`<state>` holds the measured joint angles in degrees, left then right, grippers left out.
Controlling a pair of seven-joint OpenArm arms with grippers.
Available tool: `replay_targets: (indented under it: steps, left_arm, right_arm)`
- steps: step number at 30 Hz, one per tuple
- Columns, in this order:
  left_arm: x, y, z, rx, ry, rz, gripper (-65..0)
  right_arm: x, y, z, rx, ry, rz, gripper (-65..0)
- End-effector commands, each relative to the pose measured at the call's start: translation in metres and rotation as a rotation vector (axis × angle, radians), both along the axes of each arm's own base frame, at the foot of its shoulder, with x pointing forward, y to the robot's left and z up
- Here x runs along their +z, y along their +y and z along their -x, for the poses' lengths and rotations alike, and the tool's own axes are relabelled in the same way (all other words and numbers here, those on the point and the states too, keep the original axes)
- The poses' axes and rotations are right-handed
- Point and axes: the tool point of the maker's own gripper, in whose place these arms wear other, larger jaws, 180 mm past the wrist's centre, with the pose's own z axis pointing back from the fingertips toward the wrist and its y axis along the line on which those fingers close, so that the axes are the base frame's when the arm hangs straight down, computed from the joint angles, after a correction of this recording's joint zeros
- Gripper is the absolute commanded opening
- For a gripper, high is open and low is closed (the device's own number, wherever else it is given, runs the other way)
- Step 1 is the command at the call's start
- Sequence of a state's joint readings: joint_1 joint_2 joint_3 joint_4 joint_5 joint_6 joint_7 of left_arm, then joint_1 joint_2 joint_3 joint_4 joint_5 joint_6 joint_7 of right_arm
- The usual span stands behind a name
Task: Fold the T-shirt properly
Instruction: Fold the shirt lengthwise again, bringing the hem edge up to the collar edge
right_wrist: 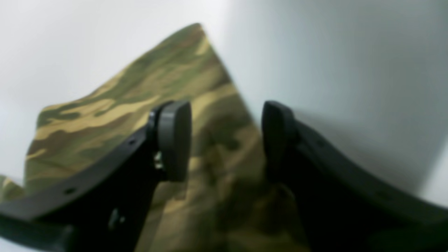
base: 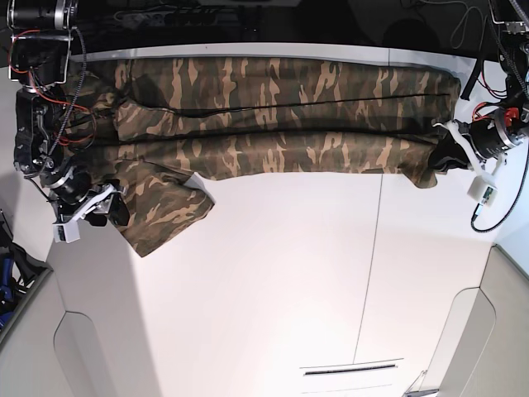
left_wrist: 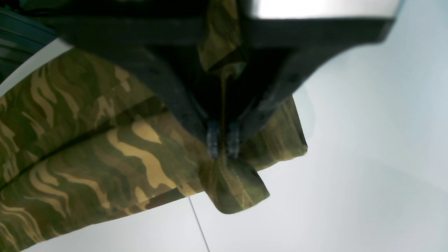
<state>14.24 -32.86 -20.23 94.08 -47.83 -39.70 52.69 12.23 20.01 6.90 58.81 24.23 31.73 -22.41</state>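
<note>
The camouflage T-shirt (base: 273, 124) lies stretched in a long folded band across the far side of the white table (base: 289, 273). In the base view, my left gripper (base: 442, 157) is at the band's right end. In the left wrist view, that gripper (left_wrist: 223, 140) is shut on a folded edge of the T-shirt (left_wrist: 87, 157), and a cloth corner hangs below the fingertips. My right gripper (base: 116, 207) is at the left end, by the sleeve (base: 165, 211) that sticks out toward the front. Its jaws (right_wrist: 227, 140) stand open over the T-shirt (right_wrist: 140, 101), holding nothing.
A thin seam (base: 376, 273) runs front to back through the tabletop, and a narrow slot (base: 351, 370) sits near the front edge. Cables and a dark band (base: 248, 25) line the table's far edge. Grey panels flank the front corners.
</note>
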Motion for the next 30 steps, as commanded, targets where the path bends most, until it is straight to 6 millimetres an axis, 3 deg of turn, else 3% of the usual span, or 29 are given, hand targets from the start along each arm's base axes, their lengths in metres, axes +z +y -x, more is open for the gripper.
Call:
replay_targets:
  steps: [1, 4, 9, 10, 16, 22, 26, 30]
  left_arm:
    - [0.014, 0.002, -0.009, -0.007, -0.05, -0.002, -65.0]
    - [0.014, 0.001, -0.009, -0.006, -0.05, 0.003, -65.0]
    - [0.01, -0.006, -0.008, 0.0, -0.049, 0.025, -65.0]
    - [0.01, -0.006, -0.008, 0.001, -0.049, 0.027, -65.0]
    - [0.01, -0.006, -0.008, 0.001, -0.049, 0.026, -65.0]
    - [0.011, -0.004, -0.008, 0.0, -0.049, 0.02, -65.0]
    - [0.01, 0.0, -0.006, 0.004, -0.034, 0.007, -65.0]
    - [0.009, 0.002, -0.003, 0.001, -0.012, -0.006, -65.0]
  right_arm:
    - [0.007, -0.003, -0.005, 0.01, -0.013, 0.013, -32.9]
    - [0.006, 0.002, -0.004, 0.029, -0.01, 0.014, -37.7]
    - [0.006, 0.003, -0.004, 0.035, -0.011, 0.013, -62.8]
    - [0.006, 0.003, -0.004, 0.035, -0.011, 0.013, -65.0]
    - [0.012, 0.006, -0.004, 0.055, -0.004, 0.03, -65.0]
    - [0.048, 0.011, -0.001, 0.092, 0.03, -0.012, -65.0]
    - [0.08, 0.008, 0.015, 0.092, -0.005, -0.058, -65.0]
    - [0.102, 0.003, 0.046, 0.1, -0.048, -0.076, -65.0]
